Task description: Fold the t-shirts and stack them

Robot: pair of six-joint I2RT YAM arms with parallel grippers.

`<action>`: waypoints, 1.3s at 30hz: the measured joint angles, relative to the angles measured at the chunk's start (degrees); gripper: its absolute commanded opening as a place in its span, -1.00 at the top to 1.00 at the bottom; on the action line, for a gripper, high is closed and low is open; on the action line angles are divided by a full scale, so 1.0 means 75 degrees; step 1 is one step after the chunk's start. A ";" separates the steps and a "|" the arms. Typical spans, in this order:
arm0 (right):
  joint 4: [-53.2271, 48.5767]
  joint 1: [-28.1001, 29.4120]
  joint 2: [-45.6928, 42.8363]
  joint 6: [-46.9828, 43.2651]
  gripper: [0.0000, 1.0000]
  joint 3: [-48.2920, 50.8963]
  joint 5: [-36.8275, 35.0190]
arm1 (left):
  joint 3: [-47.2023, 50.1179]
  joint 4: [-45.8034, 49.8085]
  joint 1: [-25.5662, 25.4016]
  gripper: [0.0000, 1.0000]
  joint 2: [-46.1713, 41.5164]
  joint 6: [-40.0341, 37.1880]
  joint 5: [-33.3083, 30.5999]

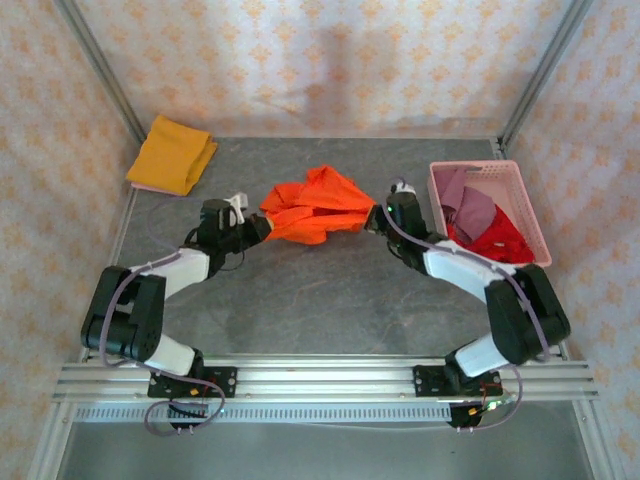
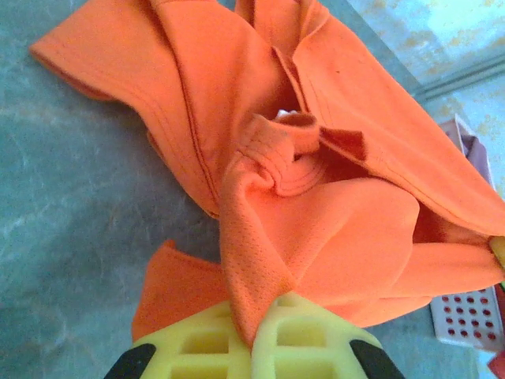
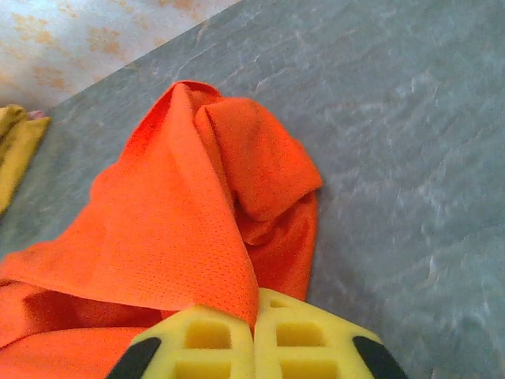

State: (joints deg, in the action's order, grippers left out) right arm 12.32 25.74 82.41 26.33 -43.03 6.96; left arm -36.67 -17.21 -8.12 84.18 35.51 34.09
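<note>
Orange t-shirt (image 1: 315, 205) was pinched at both ends
Left gripper (image 2: 254, 332) and right gripper (image 3: 254, 316) each clamped its cloth mid-table; mustard t-shirt (image 1: 172, 153) lay folded far left

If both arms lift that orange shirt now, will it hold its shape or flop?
Probably flops: the orange shirt lies bunched in folds between the left gripper and right gripper. Its fine mesh weave suggests it is light.
</note>
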 measured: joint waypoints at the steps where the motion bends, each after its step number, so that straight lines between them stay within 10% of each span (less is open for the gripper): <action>1: -0.0012 -0.0003 -0.0175 0.0041 0.20 0.0207 0.0023 | 0.0035 0.0184 0.0044 1.00 -0.0073 -0.0029 -0.0111; 6: -0.0717 0.0385 -0.0370 -0.0737 -0.50 0.0309 -0.0070 | 0.0321 0.0915 0.0589 0.96 -0.0055 -0.0140 -0.0618; 24: -0.2620 0.2349 0.4762 -0.5047 -0.40 -0.5881 0.0361 | 0.0557 0.1300 0.0583 1.00 0.0012 -0.0184 -0.1008; 30: -0.3238 0.2570 0.5540 -0.5211 0.28 -0.6446 0.0449 | 0.0600 0.1300 0.0583 1.00 0.0012 -0.0198 -0.1008; 36: -0.3147 0.2229 0.5374 -0.4692 0.43 -0.6213 0.0370 | 0.0653 0.1445 0.0583 1.00 -0.0050 -0.0321 -0.1035; 39: -0.2978 0.1935 0.4893 -0.4421 0.91 -0.5572 0.0294 | 0.0653 0.1533 0.0583 1.00 -0.0149 -0.0376 -0.1067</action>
State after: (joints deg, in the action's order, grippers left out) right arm -10.02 40.25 119.11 -6.83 -84.82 9.17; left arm -31.77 -5.72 -3.75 83.07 32.69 26.09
